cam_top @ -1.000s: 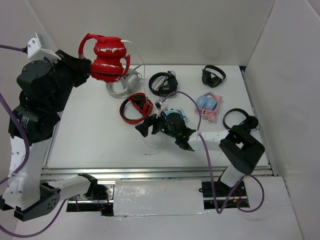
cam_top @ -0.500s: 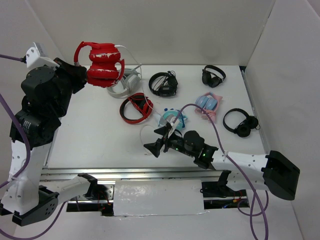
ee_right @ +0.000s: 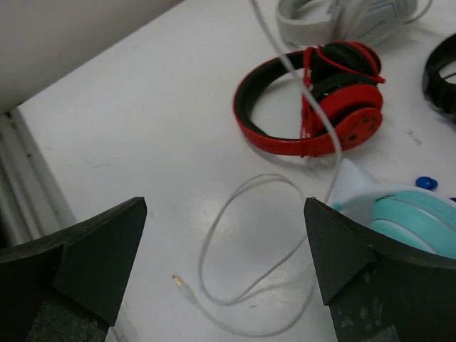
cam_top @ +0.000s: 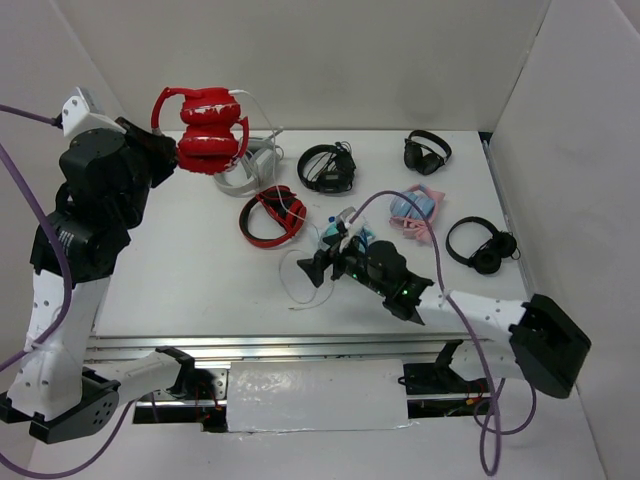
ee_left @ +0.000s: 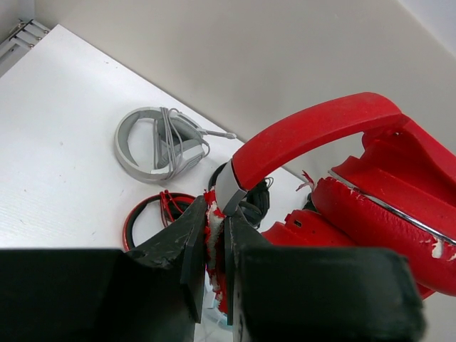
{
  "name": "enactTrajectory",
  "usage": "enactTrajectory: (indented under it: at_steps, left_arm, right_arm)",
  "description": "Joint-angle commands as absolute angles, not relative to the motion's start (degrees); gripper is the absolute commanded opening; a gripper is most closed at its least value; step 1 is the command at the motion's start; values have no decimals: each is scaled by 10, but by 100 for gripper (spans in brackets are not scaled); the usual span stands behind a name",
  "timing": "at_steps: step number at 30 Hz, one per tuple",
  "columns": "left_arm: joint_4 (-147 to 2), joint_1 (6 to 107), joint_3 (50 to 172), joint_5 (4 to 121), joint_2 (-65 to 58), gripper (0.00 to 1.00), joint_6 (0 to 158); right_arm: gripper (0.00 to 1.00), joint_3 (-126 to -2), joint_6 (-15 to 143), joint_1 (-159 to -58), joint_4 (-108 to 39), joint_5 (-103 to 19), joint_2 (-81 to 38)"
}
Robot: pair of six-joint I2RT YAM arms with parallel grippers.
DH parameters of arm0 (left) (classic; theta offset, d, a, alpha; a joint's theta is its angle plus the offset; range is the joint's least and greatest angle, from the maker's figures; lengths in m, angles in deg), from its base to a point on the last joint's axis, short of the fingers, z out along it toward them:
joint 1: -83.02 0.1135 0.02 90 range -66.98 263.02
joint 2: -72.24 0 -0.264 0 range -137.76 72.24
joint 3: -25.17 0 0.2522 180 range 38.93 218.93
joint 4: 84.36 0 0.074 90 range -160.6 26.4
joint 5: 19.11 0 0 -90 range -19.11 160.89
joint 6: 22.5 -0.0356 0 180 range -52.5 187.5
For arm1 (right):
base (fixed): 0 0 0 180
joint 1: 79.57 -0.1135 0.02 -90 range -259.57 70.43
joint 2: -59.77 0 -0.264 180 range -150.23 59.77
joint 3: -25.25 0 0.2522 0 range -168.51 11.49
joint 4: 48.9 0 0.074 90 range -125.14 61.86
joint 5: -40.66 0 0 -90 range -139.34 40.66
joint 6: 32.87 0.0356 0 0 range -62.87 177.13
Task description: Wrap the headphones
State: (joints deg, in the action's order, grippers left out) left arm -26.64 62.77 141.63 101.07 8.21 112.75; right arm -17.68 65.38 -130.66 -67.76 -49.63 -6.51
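**Right arm swings in over the loose cable as the left holds the headphones aloft**

Your left gripper (cam_top: 172, 152) is clamped on the band of the red headphones (cam_top: 212, 128). It holds them folded and high over the far-left corner of the table (cam_top: 180, 270), well clear of everything lying there. Across the last second that load barely shifts, drifting only slightly left.

The real change is on your right. The arm has swept out from its base and now reaches long and low across the front of the table. Its right gripper (cam_top: 318, 268) points toward the left, jaws spread as wide as they go and holding nothing.

In the right wrist view, the white cable (ee_right: 214, 219) lies in a slack loop on the table between the open fingers. Its plug end rests near the front edge. The rest of the cable climbs away past the red-and-black headphones (ee_right: 313, 107) and beside the teal pair (ee_right: 399, 214).

For the task, this looks like the set-up for the wrap. One arm holds the headphones steady and the other lines up to collect the trailing cable. No cable is wound around them yet.

The left arm stands tall, its wrist bent toward the back wall.
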Motion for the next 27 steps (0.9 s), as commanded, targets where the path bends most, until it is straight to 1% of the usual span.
enactTrajectory:
  at_steps: [1,2,5,6,7,8,9,10,11,13,14,15,18,19,21,25,27]
  left_arm:
    - [-326,633,1421,1011,99,0,1150]
    - [-328,633,1420,1011,101,0,1150]
    - [-329,633,1415,1009,110,0,1155]
    - [-332,634,1405,1010,116,0,1157]
    - [-340,636,1398,1011,119,0,1157]
    - [-346,635,1395,1013,122,0,1157]
    - [-341,638,1396,1020,123,0,1162]
    - [-340,637,1397,1022,122,0,1163]
    - [-337,639,1398,1024,120,0,1162]
    - [-341,639,1395,1027,120,0,1158]
    - [-346,639,1391,1031,124,0,1156]
    - [-347,639,1383,1037,123,0,1157]
    - [-347,640,1366,1062,123,0,1170]
    - [-351,640,1359,1062,123,0,1172]
    - [-379,640,1332,1054,123,0,1169]
    - [-432,642,1274,1064,117,0,1136]
    - [-447,642,1249,1066,105,0,1115]
  right_arm:
    - [100,-237,669,-1265,-707,-510,-132]
    - [100,-249,685,-1258,-711,-514,-176]
    - [100,-301,707,-1246,-707,-536,-246]
    - [97,-325,708,-1250,-708,-535,-292]
    - [94,-339,713,-1253,-704,-534,-314]
    - [87,-353,724,-1255,-694,-519,-333]
    - [70,-381,723,-1264,-685,-501,-363]
    - [59,-388,734,-1269,-669,-496,-374]
    - [38,-391,734,-1277,-665,-496,-380]
    - [20,-383,727,-1306,-639,-505,-368]
    - [8,-368,723,-1316,-639,-538,-356]
    - [1,-332,719,-1326,-641,-559,-340]
    - [0,-264,729,-1370,-637,-618,-260]
    - [0,-254,737,-1395,-626,-631,-221]
    - [0,-246,744,-1422,-595,-672,-186]
    - [0,-283,742,-1464,-432,-740,-85]
    - [0,-321,713,-1480,-357,-746,-55]
